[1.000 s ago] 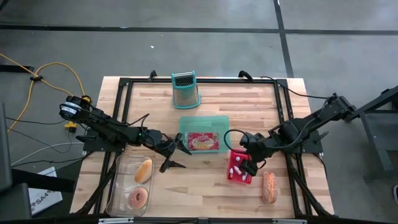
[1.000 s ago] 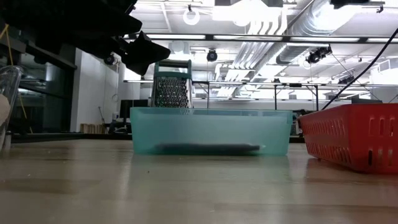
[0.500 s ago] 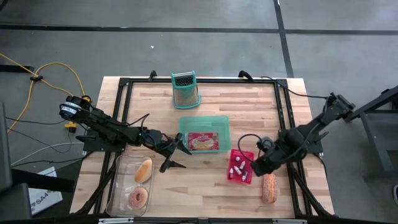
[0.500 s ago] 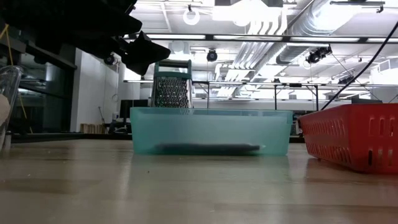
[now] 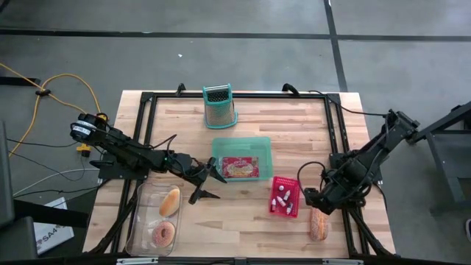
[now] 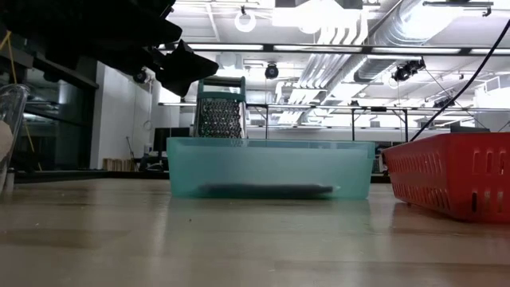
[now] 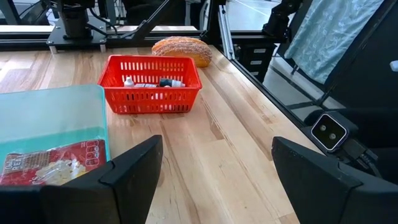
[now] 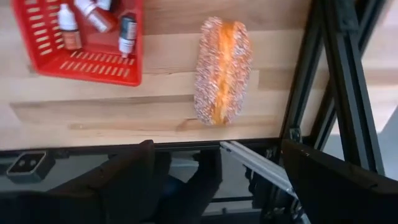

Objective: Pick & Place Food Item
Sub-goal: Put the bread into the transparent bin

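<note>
Right end effector (image 5: 315, 204) has moved above seeded loaf (image 5: 319, 223), apparently open.

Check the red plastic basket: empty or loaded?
Loaded. The red plastic basket holds several small bottles, visible from the right wrist, and the high view shows them too.

Seeded sub roll (image 5: 318, 224) lies flat on the desk (image 5: 243, 221) near its front right corner, just beside the red basket (image 5: 284, 197), not touching it. Golden split along its top.
</note>
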Robot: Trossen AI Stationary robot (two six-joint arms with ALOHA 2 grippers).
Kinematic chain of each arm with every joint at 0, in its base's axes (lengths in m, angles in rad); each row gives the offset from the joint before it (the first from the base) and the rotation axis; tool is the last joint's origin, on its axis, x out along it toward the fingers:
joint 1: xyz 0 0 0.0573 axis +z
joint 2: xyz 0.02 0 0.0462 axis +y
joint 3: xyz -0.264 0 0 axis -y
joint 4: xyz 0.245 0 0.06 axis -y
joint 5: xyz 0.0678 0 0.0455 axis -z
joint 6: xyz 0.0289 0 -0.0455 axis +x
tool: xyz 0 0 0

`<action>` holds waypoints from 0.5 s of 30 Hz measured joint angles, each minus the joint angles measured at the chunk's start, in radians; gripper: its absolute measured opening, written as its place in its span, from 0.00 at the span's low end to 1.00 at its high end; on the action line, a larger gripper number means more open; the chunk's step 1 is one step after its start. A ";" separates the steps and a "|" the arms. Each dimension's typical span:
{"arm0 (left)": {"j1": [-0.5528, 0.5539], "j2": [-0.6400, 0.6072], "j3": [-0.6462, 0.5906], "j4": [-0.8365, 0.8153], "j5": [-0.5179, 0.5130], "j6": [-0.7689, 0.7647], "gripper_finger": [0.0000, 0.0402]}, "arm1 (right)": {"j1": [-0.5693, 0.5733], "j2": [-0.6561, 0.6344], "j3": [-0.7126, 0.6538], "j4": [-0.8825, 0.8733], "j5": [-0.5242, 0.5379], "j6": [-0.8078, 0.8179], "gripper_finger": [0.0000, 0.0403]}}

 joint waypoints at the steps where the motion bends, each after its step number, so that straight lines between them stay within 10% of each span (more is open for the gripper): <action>1: 0.000 0.000 0.000 0.000 0.000 0.000 0.73 | 0.007 0.000 0.000 0.000 0.001 0.026 0.84; 15: 0.000 0.000 0.000 0.000 0.000 0.000 0.73 | 0.039 0.030 0.000 -0.002 0.025 0.068 0.84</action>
